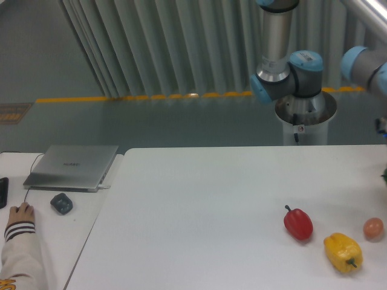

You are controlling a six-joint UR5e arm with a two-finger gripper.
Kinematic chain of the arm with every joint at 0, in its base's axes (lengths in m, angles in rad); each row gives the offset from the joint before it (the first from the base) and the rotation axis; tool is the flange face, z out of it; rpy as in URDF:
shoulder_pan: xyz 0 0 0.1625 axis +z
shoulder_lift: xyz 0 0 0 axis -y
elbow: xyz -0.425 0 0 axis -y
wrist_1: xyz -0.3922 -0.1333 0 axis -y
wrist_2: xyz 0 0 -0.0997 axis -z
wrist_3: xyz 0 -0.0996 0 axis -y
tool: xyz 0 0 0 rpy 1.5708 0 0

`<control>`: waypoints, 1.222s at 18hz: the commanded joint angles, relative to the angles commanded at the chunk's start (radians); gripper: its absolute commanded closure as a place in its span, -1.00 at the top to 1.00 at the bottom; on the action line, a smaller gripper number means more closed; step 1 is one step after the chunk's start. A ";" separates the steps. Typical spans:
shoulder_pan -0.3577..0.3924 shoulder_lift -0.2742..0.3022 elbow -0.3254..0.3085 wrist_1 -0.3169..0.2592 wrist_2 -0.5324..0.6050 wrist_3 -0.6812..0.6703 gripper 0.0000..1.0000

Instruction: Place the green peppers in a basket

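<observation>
Only a thin dark sliver of the green pepper point(385, 176) shows, at the very right edge of the frame and above the table. My gripper is past that edge and out of view. Of the arm I see just a blue-capped joint point(364, 64) at the upper right, and the shoulder point(290, 75) over the pedestal. No basket is in view.
A red pepper point(298, 223), a yellow pepper point(343, 252) and a small round orange-brown fruit point(373, 228) lie at the table's front right. On the left side table are a laptop point(71, 167), a dark mouse point(61, 203) and a person's hand point(18, 217).
</observation>
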 joint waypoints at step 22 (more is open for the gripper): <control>0.152 -0.074 -0.052 0.140 -0.163 -0.004 1.00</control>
